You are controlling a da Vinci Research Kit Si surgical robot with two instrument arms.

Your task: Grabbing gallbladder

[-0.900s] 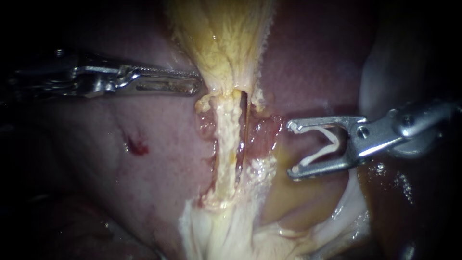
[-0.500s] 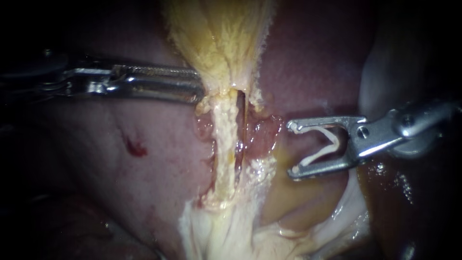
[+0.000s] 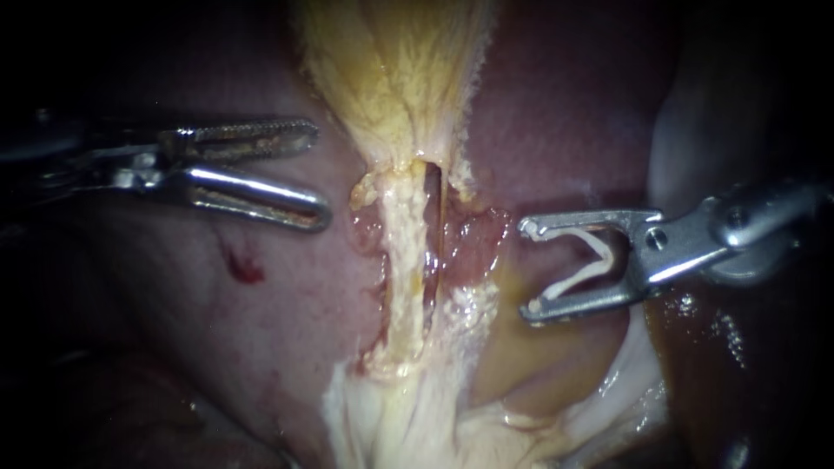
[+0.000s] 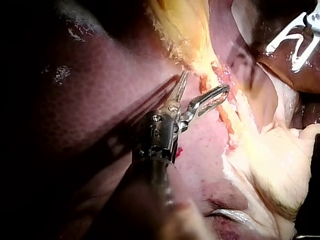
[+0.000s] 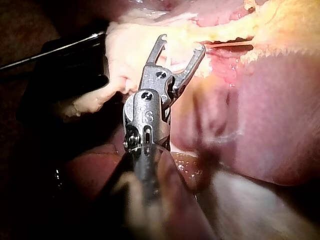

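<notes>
The yellow, fibrous, tapering gallbladder (image 3: 400,78) (image 4: 185,25) lies at the far middle of the scene. Its long axis runs from far to near: the wide body is on the far side and the narrow neck points toward the near side. There it meets a pale cream strand of tissue (image 3: 404,269) that carries on along the same line. Half a second ago the slender steel left instrument (image 3: 320,174) (image 4: 206,81) had its jaws together, with the tip against the left side of the neck. Now it has drawn back to the left and stands just clear of the gallbladder. Its two jaws are spread with a plain gap between them, the serrated one farther and the smooth one nearer, and they hold nothing. The steel right instrument (image 3: 527,267) (image 5: 182,42) has not shifted. It lies to the right of the cream strand and apart from it, and its jaws stand wide around a white V-shaped clip (image 3: 580,265) whose two legs reach to the two jaw tips. There is one gallbladder, two instruments and one clip. Around them spreads the pinkish-red liver surface (image 3: 261,347), with one small bright red spot (image 3: 247,266) on the near side of the left instrument.
</notes>
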